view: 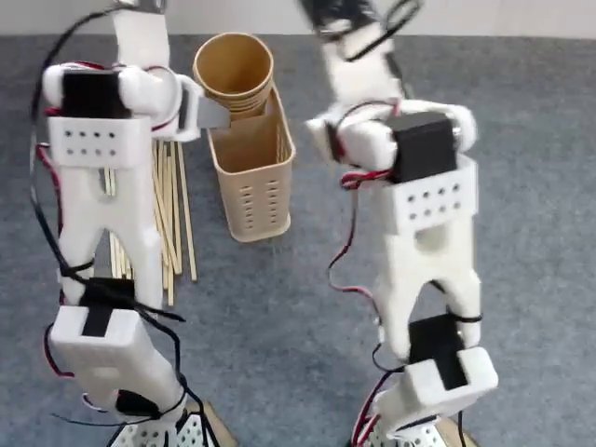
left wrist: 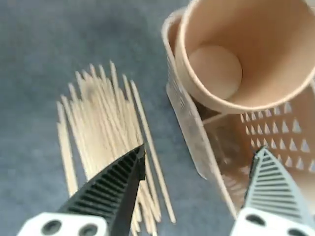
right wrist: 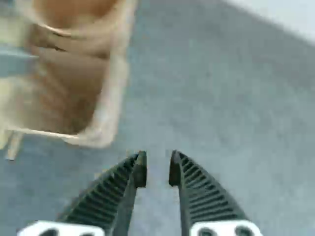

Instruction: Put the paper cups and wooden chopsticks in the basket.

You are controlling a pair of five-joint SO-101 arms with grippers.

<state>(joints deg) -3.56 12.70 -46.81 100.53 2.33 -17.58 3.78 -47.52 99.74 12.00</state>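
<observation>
I read the cups (view: pixel 233 65) as done: they sit nested in the basket (view: pixel 256 200), their rim poking out past its edge, so what remains is the chopsticks (view: pixel 172 214). Those lie loose in a bundle on the table (view: pixel 279 326) just beside the basket, on the side where my left arm stands, their long axis running roughly along the basket's long wall. My left tool (left wrist: pixel 201 150) hangs released and wide, holding nothing; from its wrist camera one finger sits above the near ends of the chopsticks (left wrist: pixel 103 123) and the other above the basket (left wrist: pixel 187 123), so the gap straddles the basket's wall and not the bundle. My right tool (right wrist: pixel 157 167) is empty too, its jaws only narrowly parted, over bare table on the basket's other side. The left arm is clearly the nearer one. I judge the next move turns on closing that tool on the basket's wall and shifting the basket
</observation>
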